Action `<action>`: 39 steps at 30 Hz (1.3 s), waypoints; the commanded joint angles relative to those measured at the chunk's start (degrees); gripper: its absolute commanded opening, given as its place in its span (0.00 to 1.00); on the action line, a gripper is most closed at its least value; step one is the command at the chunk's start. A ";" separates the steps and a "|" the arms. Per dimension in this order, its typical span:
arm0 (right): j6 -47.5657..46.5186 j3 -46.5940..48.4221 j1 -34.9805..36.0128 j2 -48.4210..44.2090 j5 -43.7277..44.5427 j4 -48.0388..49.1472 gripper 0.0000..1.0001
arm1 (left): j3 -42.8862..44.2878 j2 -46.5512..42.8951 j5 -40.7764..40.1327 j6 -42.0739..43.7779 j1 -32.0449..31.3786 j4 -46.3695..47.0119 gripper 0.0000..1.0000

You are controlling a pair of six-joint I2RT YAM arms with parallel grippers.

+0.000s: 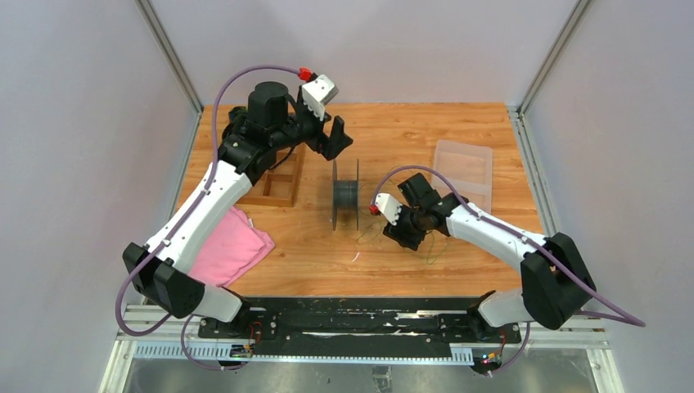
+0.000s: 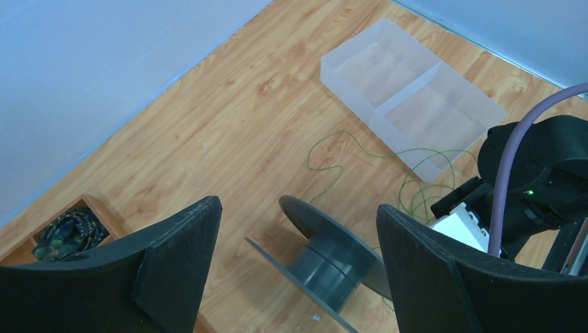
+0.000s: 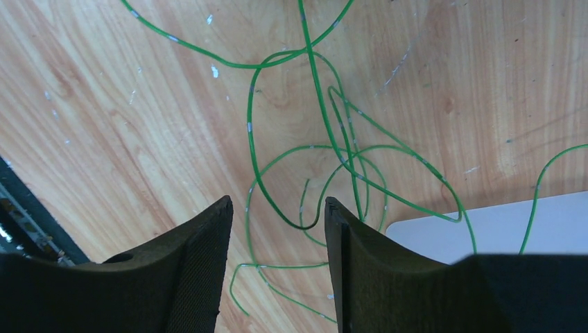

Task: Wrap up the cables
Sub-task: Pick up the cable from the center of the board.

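Observation:
The cable is a thin green wire lying in loose loops on the wooden table [image 1: 434,247]. It also shows in the left wrist view [image 2: 331,149] and the right wrist view [image 3: 312,97]. A grey spool [image 1: 346,195] stands on the table between the arms, bare of wire [image 2: 340,267]. My right gripper [image 1: 406,236] points down at the wire. Its jaws [image 3: 277,202] are open, one on each side of some loops, just above the table. My left gripper [image 1: 331,141] is open and empty, raised behind and left of the spool [image 2: 297,206].
A clear two-part plastic box [image 1: 464,170] sits at the back right [image 2: 409,90]. A wooden compartment tray [image 1: 278,178] holds a coiled dark cord [image 2: 66,232]. A pink cloth [image 1: 233,246] lies at the left. A pale flat slab [image 3: 499,225] shows beside the right fingers.

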 commanded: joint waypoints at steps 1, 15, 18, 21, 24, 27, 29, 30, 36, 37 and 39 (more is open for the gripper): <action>-1.22 2.62 1.25 1.24 3.71 2.20 0.51 | -1.23 -1.68 -0.82 1.83 -0.07 1.39 0.87; -1.53 4.76 1.56 -1.60 2.65 3.39 0.11 | -4.56 -3.60 -1.15 3.02 -0.05 3.03 0.88; -1.16 5.67 1.52 -2.02 1.26 1.99 0.02 | -4.58 -3.52 -0.98 2.99 -0.06 2.96 0.88; 0.43 7.86 1.34 -2.80 -0.45 -0.91 0.01 | -4.95 -3.68 -1.04 3.11 -0.05 2.87 0.88; 3.94 11.49 0.25 -5.23 -3.19 -3.84 0.01 | -5.59 -4.24 -0.89 3.63 -0.06 2.91 0.88; 6.91 17.09 -1.40 -7.68 -4.64 -7.28 0.01 | -6.23 -4.93 1.50 3.82 -0.05 3.40 0.88; 8.30 21.22 -2.85 -8.95 -6.58 -9.32 0.01 | -6.18 -5.17 4.78 3.65 -0.05 3.31 0.87; 9.01 22.97 -3.62 -9.53 -7.87 -10.25 0.01 | -6.05 -5.25 6.64 3.51 -0.05 3.21 0.87; 12.89 31.58 -6.09 -12.26 -12.18 -12.61 0.01 | -7.06 -6.72 16.31 2.62 -0.18 3.81 0.85; 13.19 32.65 -6.28 -12.72 -12.13 -12.86 0.01 | -7.55 -7.02 17.33 2.44 -0.14 4.28 0.85; 13.84 34.81 -6.69 -13.53 -11.69 -12.95 0.01 | -8.49 -7.56 18.89 1.20 -0.28 5.21 0.85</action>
